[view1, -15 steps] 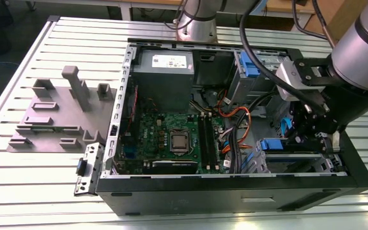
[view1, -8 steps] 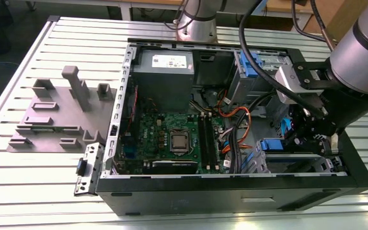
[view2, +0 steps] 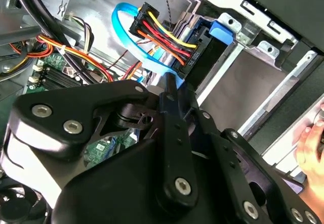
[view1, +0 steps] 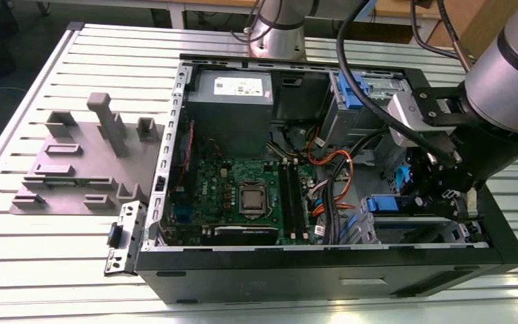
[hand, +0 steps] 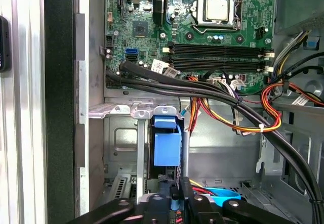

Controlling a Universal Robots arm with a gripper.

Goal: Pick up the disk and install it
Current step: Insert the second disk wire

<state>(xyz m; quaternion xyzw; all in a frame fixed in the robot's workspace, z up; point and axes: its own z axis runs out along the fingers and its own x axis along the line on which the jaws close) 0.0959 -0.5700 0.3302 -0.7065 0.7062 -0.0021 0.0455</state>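
Tool [view1: 448,196] down inside the open computer case [view1: 331,260] on the slatted worktop [view1: 52,270], fingers nearly closed, blue-framed disk [hand: 167,145] seated upright in the drive bay beside the motherboard [hand: 202,27].

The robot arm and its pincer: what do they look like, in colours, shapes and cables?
The silver-grey cylindrical robot arm has a black band and black joint, with a white block near its wrist. Thick black cables loop along it in the exterior view. The black metal pincer is built of flat, rounded linkage plates joined by silver hex-socket screws, seen in the second wrist view.
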